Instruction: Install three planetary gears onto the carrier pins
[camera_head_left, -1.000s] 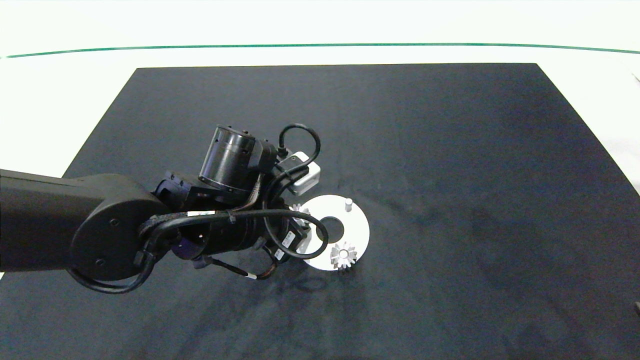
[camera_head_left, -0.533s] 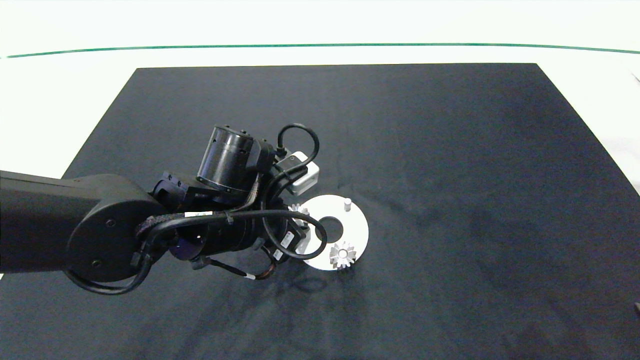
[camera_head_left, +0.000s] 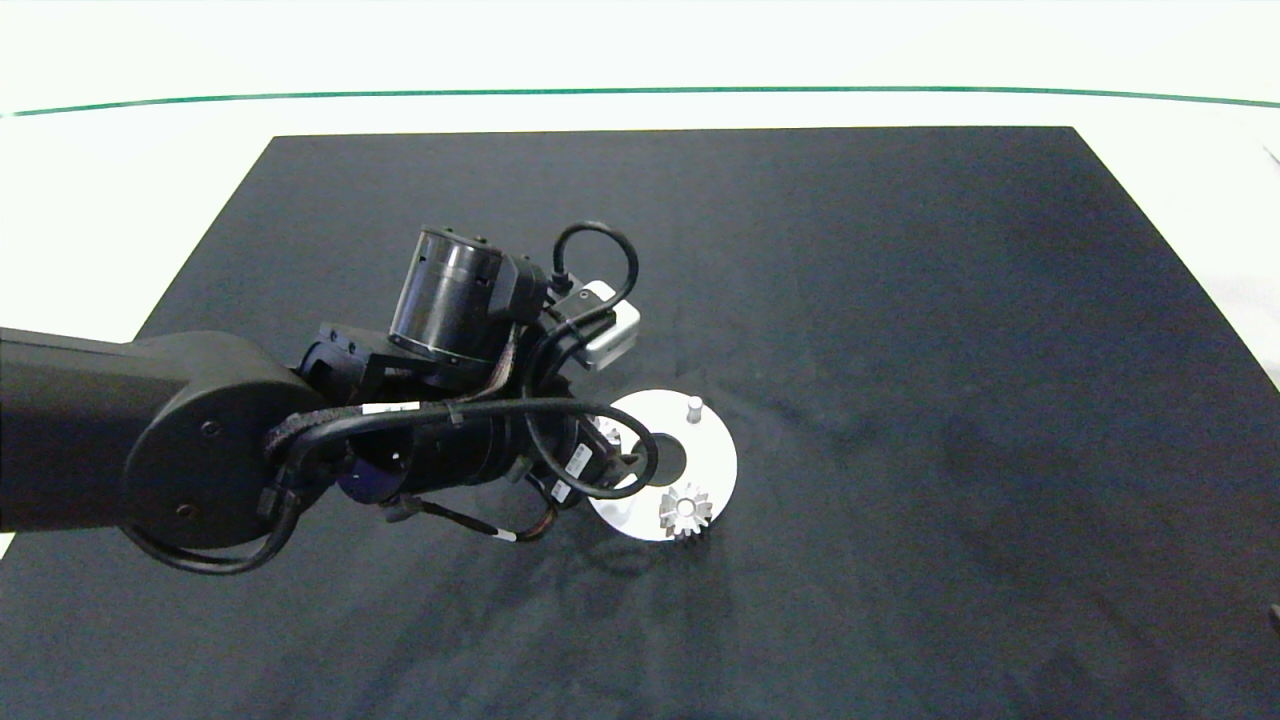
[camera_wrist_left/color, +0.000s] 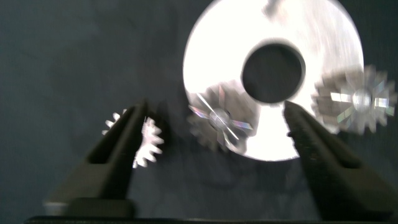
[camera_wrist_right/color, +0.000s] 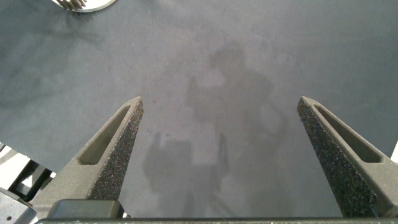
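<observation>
Three gears (camera_wrist_left/color: 219, 119) only in L wrist cam; L gripper (camera_wrist_left/color: 214, 127) open over disc (camera_wrist_left/color: 323, 37).

Three planetary gears (camera_wrist_left/color: 221, 119) of bright, silvery metal catch the light on their cut teeth, on and beside a smooth, glossy white disc (camera_head_left: 715, 455) carrying silvery carrier pins (camera_head_left: 694, 406). Beneath lies a dark matt cloth mat (camera_head_left: 900, 300), faintly creased. The right gripper's grey fingers (camera_wrist_right/color: 118, 146) show a rough, grainy face.

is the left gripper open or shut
Open: the left gripper has its fingers spread wide, with a gear between them, untouched.
</observation>
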